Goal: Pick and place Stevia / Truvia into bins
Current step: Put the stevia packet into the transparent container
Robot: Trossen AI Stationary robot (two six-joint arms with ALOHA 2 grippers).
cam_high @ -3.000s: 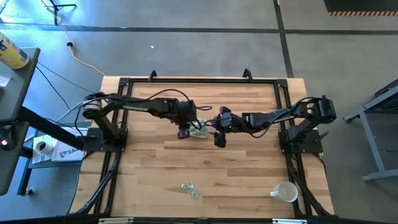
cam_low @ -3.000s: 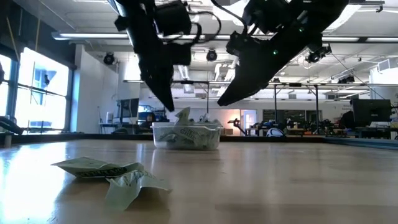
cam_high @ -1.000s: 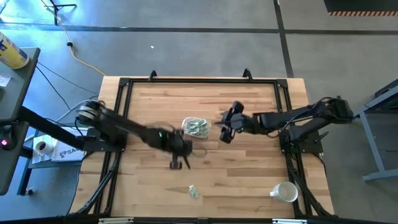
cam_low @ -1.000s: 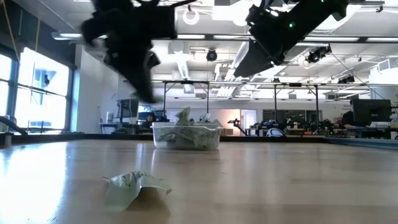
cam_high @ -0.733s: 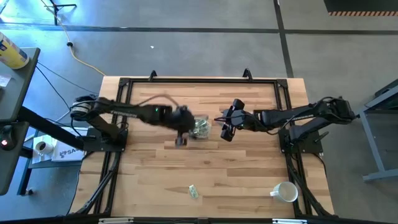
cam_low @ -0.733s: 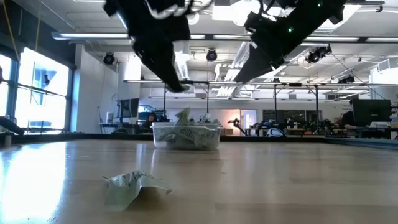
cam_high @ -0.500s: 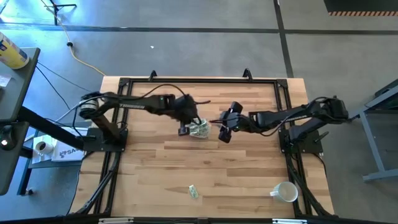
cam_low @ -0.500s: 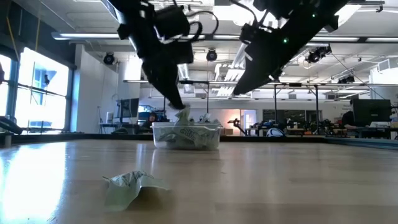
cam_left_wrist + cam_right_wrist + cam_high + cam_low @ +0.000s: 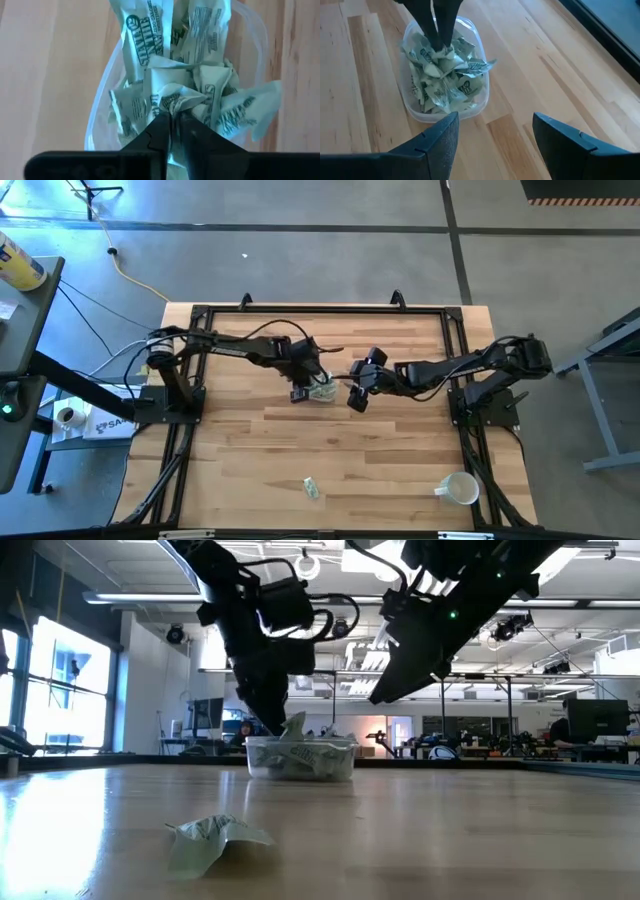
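The clear round bowl (image 9: 322, 388) stands mid-table, heaped with pale green and white Stevia sachets (image 9: 445, 75). My left gripper (image 9: 175, 112) reaches down into the heap from the bowl's left side, its fingers nearly together on one crumpled sachet (image 9: 172, 97). My right gripper (image 9: 495, 135) hovers open above the table just right of the bowl (image 9: 475, 107), with nothing between its fingers. One more crumpled sachet (image 9: 311, 487) lies flat on the wood near the table's front edge. My left gripper pinches a crumpled fold at the top of one sachet (image 9: 176, 102) between its two fingertips (image 9: 436, 40). The fingers come steeply from above, slanting from the table's left. The sachet sits on top of the heap in the bowl, not lifted clear.
A white mug (image 9: 460, 488) stands at the table's near right corner. A black frame (image 9: 300, 310) runs along the table's edges. Bare wood lies between the bowl and the loose sachet (image 9: 215, 840).
My left gripper has swung from the middle of the table toward the far edge and a little right, to the bowl, and has come down onto the heap of sachets. My right gripper has sunk slightly beside the bowl.
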